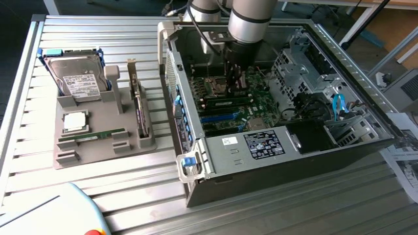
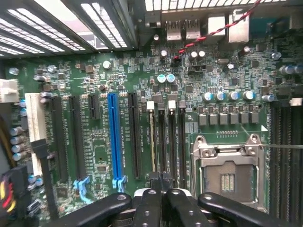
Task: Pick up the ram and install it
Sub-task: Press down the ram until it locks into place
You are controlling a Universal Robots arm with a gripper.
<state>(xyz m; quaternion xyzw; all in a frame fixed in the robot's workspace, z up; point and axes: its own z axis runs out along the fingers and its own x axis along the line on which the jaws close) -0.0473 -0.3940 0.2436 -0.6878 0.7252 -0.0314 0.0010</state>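
Note:
My gripper (image 1: 234, 90) reaches down into the open computer case (image 1: 294, 166), over the motherboard (image 2: 94, 156). In the wrist view its black fingers (image 2: 147, 203) are pressed together, the gripper (image 2: 161, 182) shut with nothing visible between them. It hovers right above the memory slots beside the CPU socket (image 2: 227, 175). A thin green stick (image 1: 225, 102) with black chips sits in one of those slots, edge-on as a yellowish line (image 2: 152, 142). Another ram stick (image 1: 91, 135) lies on the grey holder (image 1: 98, 152) outside the case.
The holder also carries a silver hard drive (image 1: 78, 78), an upright expansion card (image 1: 139, 107) and a small square chip (image 1: 75, 121). A blue slot (image 2: 113, 137) and black slots flank the memory slots. Drive cages and cables crowd the case on the exterior view's right.

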